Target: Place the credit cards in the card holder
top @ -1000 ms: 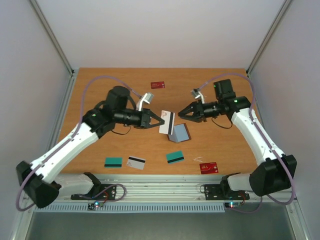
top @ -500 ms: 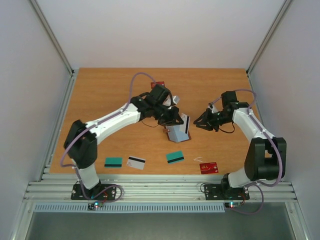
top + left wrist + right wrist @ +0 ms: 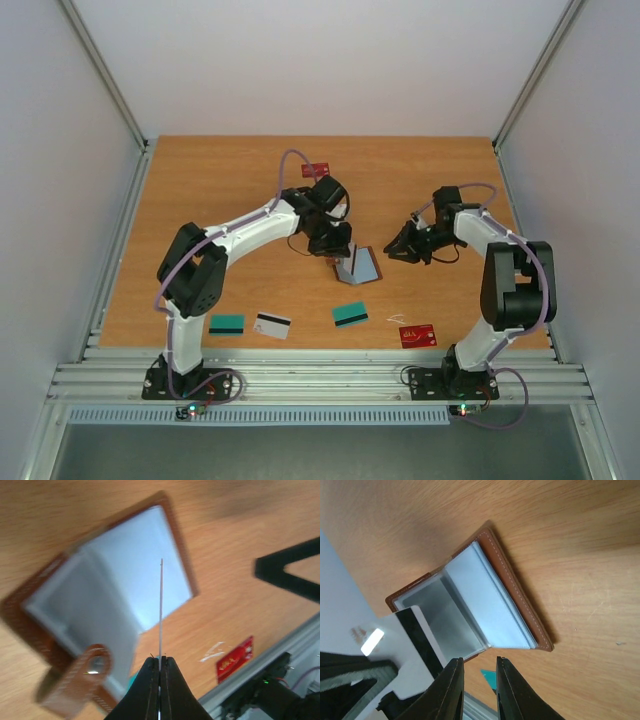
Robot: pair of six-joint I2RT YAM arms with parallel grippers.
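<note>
The card holder [image 3: 358, 266] lies open, grey-blue lining up, in the middle of the table [image 3: 200, 200], directly under my left gripper [image 3: 340, 248]. Since 0.5 s ago that gripper has dropped lower over it, and the white card with the black stripe [image 3: 415, 630] now overlaps the holder's left half. I cannot tell if its edge is inside a pocket. The fingers pinch the card by a long side, and its long axis runs across them. My right gripper [image 3: 397, 247] hovers just right of the holder, fingers narrowly apart and holding nothing. 2 teal cards [image 3: 350, 314] and 1 red card [image 3: 417, 335] lie nearer me.
</note>
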